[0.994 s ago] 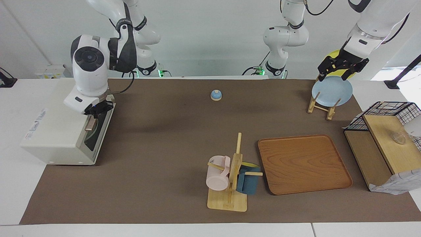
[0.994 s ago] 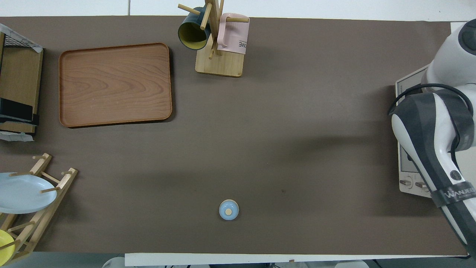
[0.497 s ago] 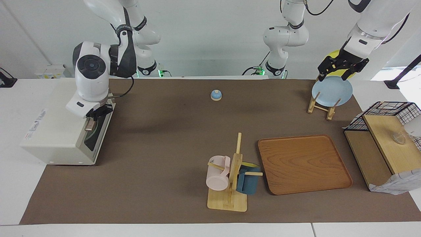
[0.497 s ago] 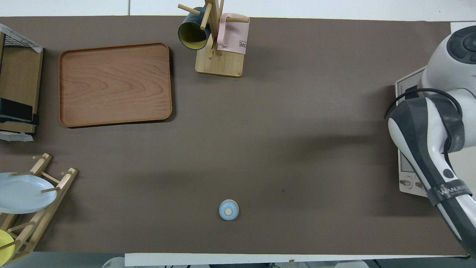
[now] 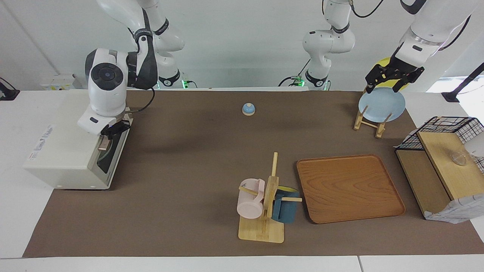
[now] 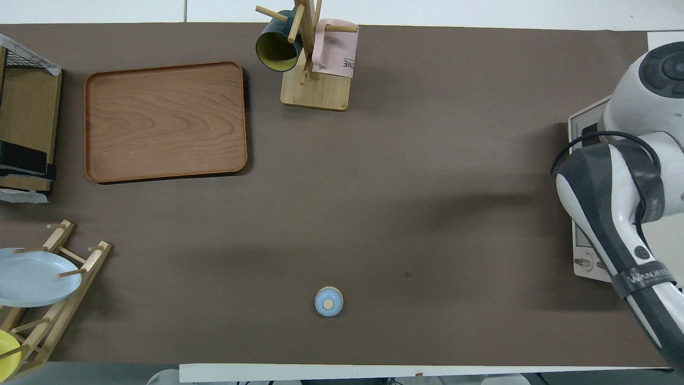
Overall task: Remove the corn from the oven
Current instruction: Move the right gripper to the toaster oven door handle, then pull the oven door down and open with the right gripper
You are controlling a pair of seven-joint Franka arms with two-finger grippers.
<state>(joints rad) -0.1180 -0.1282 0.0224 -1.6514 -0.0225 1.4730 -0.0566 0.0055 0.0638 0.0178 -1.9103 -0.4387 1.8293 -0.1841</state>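
The cream-white oven [image 5: 60,151] stands at the right arm's end of the table, its dark glass door [image 5: 110,155] closed. The metallic bar handle [image 5: 102,144] runs along the door's top edge. My right gripper [image 5: 112,130] is down at the end of that handle nearer to the robots, right at the door's top edge. In the overhead view my right arm covers most of the oven [image 6: 583,124] and hides the gripper. The corn is hidden. My left gripper [image 5: 391,80] waits open over the plate rack.
A pale blue plate [image 5: 381,104] and a yellow plate stand in the wooden rack. A blue bell [image 5: 248,108], a mug tree [image 5: 269,196] with pink and blue mugs, a wooden tray [image 5: 349,187] and a black wire basket [image 5: 444,130] also stand on the table.
My right arm has shifted slightly, with the gripper staying at the oven's handle. The door is closed as before. The left arm has not moved.
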